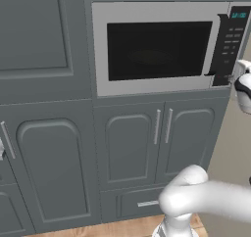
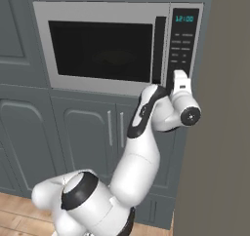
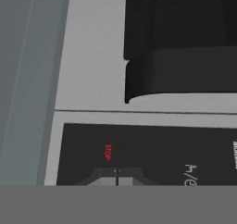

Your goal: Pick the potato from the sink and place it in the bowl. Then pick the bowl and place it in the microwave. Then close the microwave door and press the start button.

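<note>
We've got the end effector (image 3: 116, 176) pressed together, holding nothing, at the control panel (image 2: 184, 41) lower right of the microwave (image 2: 117, 47); buttons look stiff & flat, so we'd poke w/ fingertips, no grab.

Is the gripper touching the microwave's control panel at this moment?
Not yet, it appears: in the hand view the shut gripper tips are just short of the dark control panel just below the red STOP label, a small gap left.

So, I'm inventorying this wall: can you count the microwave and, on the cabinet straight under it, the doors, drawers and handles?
Microwave: 1
Doors: 2
Drawer: 1
Handles: 3
Total: 7
</note>
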Robot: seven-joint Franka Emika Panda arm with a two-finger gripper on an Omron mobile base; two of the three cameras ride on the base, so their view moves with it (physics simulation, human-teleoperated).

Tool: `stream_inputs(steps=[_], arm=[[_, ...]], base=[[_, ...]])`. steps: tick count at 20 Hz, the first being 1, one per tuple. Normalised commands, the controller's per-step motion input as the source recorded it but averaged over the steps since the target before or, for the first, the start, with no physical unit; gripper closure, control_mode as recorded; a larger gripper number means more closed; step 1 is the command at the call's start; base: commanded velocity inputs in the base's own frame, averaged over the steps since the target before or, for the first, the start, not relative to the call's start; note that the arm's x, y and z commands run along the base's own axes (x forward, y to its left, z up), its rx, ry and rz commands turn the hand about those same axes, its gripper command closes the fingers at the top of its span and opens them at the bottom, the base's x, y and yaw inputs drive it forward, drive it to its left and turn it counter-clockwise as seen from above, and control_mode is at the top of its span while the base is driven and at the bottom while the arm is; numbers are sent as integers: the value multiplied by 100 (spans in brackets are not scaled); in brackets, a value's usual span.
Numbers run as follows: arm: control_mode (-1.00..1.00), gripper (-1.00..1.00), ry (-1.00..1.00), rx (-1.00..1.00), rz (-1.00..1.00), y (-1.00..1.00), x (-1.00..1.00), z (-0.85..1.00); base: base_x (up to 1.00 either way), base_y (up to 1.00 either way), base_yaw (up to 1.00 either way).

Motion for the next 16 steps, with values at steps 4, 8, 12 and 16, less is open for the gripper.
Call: stream_inputs(steps=[4,8,12,16], arm=[[-100,100,-1,0,-1,-27,23,-14],[-100,100,-1,0,0,-24,25,-18],[-100,100,0,0,-3,-3,57,-7],[-100,100,0,0,-4,-1,54,-2]], base=[[0,0,0],[0,0,0],[0,0,0],[0,0,0]])
